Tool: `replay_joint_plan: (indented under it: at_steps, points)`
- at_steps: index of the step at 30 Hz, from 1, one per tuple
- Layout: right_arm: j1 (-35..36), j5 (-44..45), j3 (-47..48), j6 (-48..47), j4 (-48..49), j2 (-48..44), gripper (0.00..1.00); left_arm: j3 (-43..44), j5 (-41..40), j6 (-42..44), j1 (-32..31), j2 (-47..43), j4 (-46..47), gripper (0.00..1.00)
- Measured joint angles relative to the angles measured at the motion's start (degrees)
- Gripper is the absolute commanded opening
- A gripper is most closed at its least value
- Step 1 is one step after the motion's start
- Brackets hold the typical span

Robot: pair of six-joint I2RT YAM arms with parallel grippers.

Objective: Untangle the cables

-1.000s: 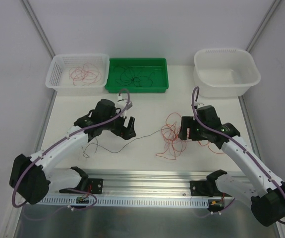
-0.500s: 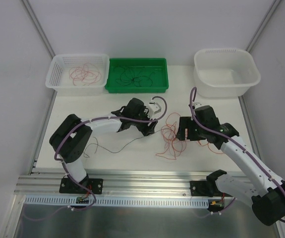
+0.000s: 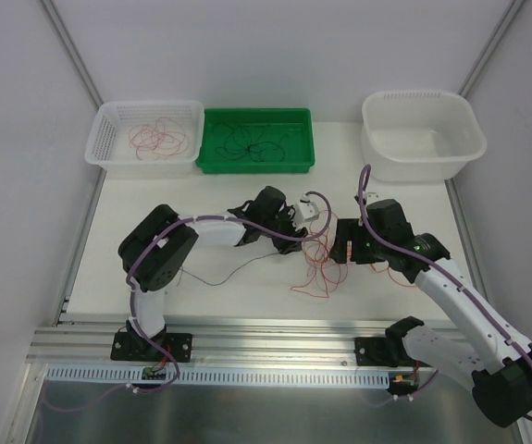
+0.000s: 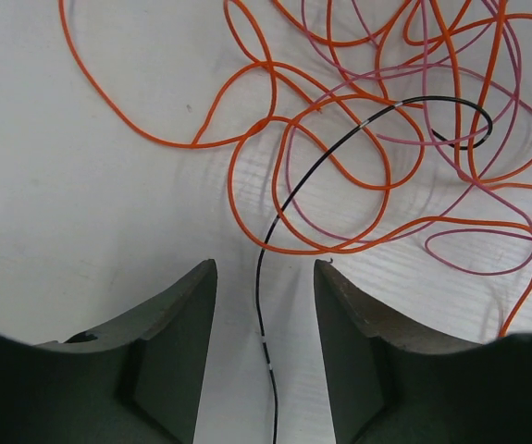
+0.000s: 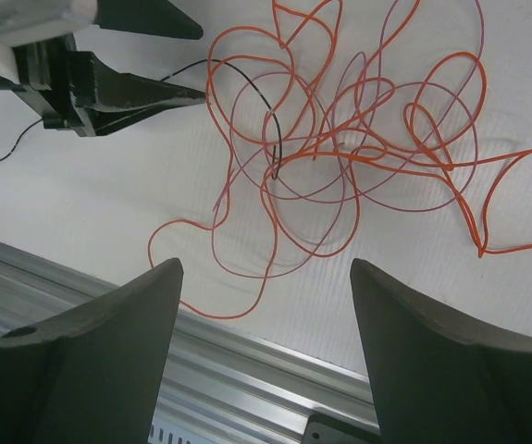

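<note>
Cables [image 5: 340, 154], white table [image 3: 150, 190], seemingly white walls [image 3: 340, 46]

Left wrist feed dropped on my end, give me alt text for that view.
A black wire runs up between the open jaws of the left gripper, touching neither. It leads into a loose tangle of orange wires and pink wires on the white table.

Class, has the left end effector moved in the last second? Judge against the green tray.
Yes. The left end effector swung right, from below the green tray's middle to below its right corner.
</note>
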Motion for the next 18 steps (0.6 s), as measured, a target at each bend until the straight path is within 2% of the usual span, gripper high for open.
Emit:
replay_joint_plan:
  at_steps: [8, 9, 13, 15, 18]
  points:
    - [0.00, -0.20, -0.37, 0.17, 0.66, -0.15, 0.77, 0.76, 0.44, 0.33, -2.56, 2.27, -0.35, 0.33]
    - [0.00, -0.20, -0.61, 0.17, 0.70, -0.22, 0.77, 0.76, 0.44, 0.33, -2.60, 2.32, -0.42, 0.24]
    - [0.00, -0.33, -0.98, 0.26, 0.70, -0.26, 0.77, 0.74, 0.52, 0.26, -2.91, 2.43, -0.42, 0.04]
    - [0.00, -0.39, -1.05, 0.42, 0.76, -0.28, 0.77, 0.57, 0.52, 0.04, -2.91, 2.43, -0.33, 0.00]
    - [0.00, -0.63, -1.51, 0.83, 1.31, -0.28, 0.76, -0.31, 0.52, -0.11, -2.91, 2.10, 0.70, 0.00]
